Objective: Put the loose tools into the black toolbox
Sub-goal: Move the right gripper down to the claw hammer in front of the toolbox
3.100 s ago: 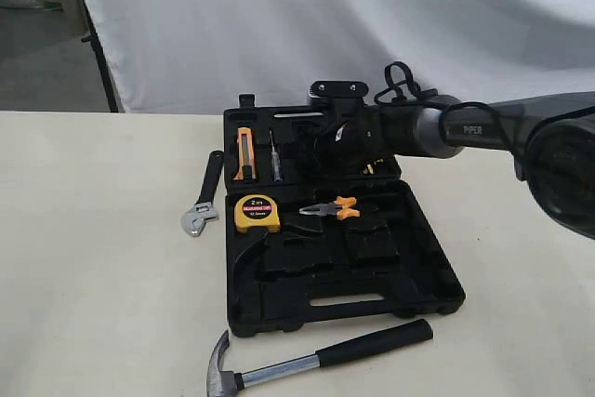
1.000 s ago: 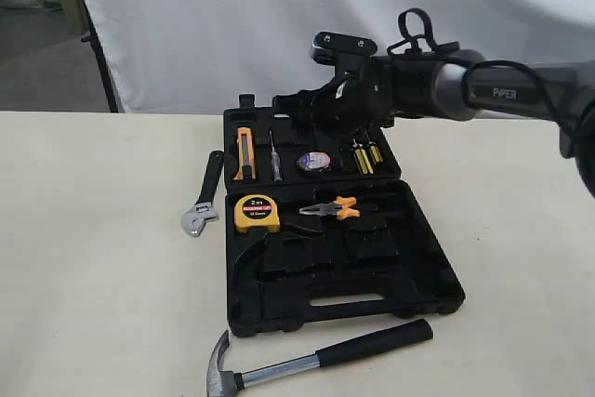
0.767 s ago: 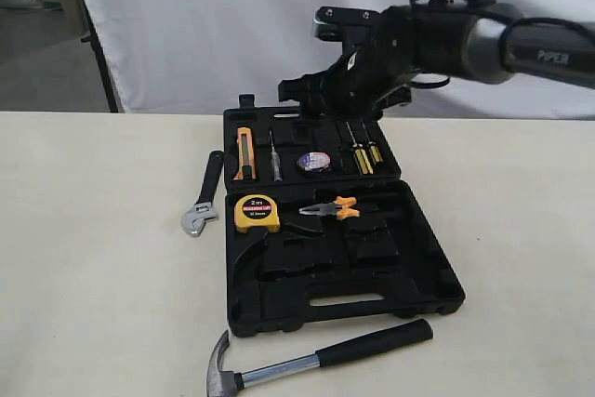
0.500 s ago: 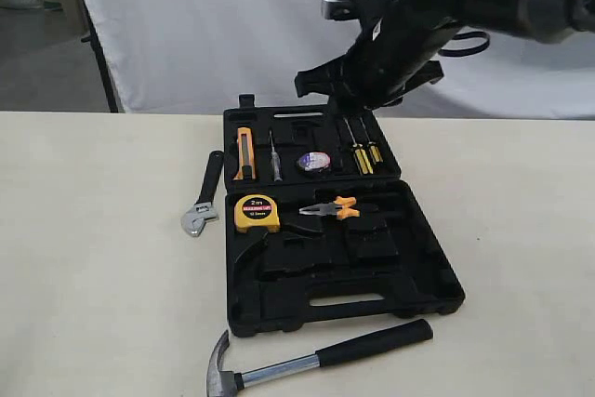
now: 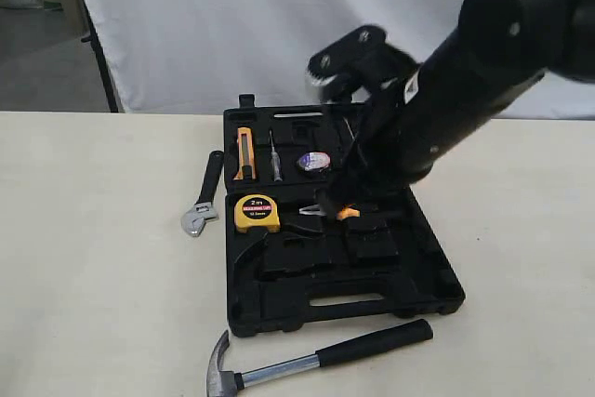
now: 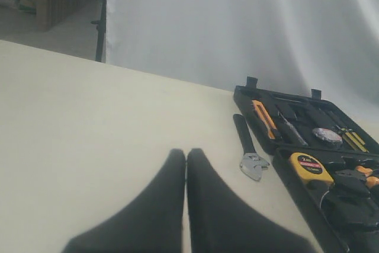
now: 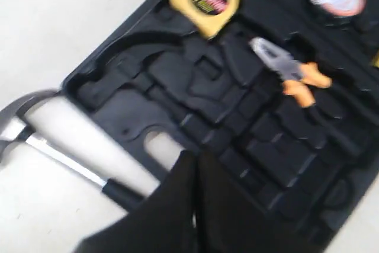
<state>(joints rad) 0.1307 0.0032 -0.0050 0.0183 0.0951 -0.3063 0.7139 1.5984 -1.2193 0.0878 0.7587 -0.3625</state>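
The black toolbox (image 5: pixel 418 276) lies open in the middle of the table. The small tape roll (image 5: pixel 314 161) rests in a recess of its far half. Left of the case lies the silver wrench (image 5: pixel 203 197), on the table. In front of the case lies the claw hammer (image 5: pixel 307 364), also on the table. My right gripper (image 5: pixel 330 197) hangs blurred above the case's middle, shut and empty; its tips (image 7: pixel 192 155) point over the slot handle, with the hammer (image 7: pixel 53 146) beyond. Over bare table my left gripper (image 6: pixel 186 152) is shut with nothing in it, the wrench (image 6: pixel 247 149) ahead.
A yellow tape measure (image 5: pixel 257 213) and orange-handled pliers (image 7: pixel 290 72) sit in the case's near half. An orange knife (image 5: pixel 244 153) and a screwdriver (image 5: pixel 275 157) fill slots in the far half. A white backdrop hangs behind the table.
My right arm has swung from above the case's far edge down over its middle, and its jaws have closed on nothing. The tools have not moved.
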